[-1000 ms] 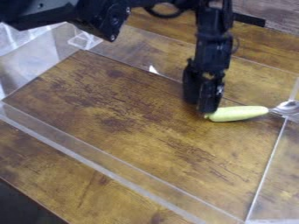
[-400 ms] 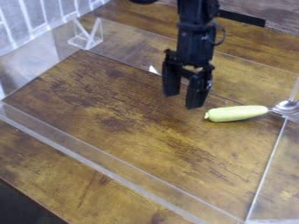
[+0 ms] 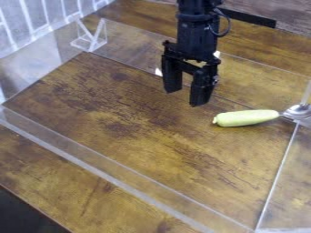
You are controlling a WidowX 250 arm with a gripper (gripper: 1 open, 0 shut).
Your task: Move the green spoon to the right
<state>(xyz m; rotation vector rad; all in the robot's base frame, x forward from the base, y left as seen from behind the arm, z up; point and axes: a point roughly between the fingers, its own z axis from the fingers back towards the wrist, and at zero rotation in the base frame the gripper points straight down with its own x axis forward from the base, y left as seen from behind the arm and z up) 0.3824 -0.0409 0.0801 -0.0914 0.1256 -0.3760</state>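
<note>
The green spoon (image 3: 246, 117) lies flat on the wooden table at the right, its yellow-green handle pointing left and its small silvery end (image 3: 297, 112) near the right frame edge. My gripper (image 3: 186, 88) hangs above the table to the left of the spoon, pointing down. Its two dark fingers stand apart with nothing between them. It is clear of the spoon and touches nothing.
A low clear plastic wall (image 3: 145, 187) runs along the front and right of the wooden surface (image 3: 134, 118). A small clear plastic stand (image 3: 87, 36) sits at the back left. White bars show at the top left corner.
The gripper has lifted off from beside the spoon and moved left and away from it, rolling a little. The spoon has stayed where it lay.
</note>
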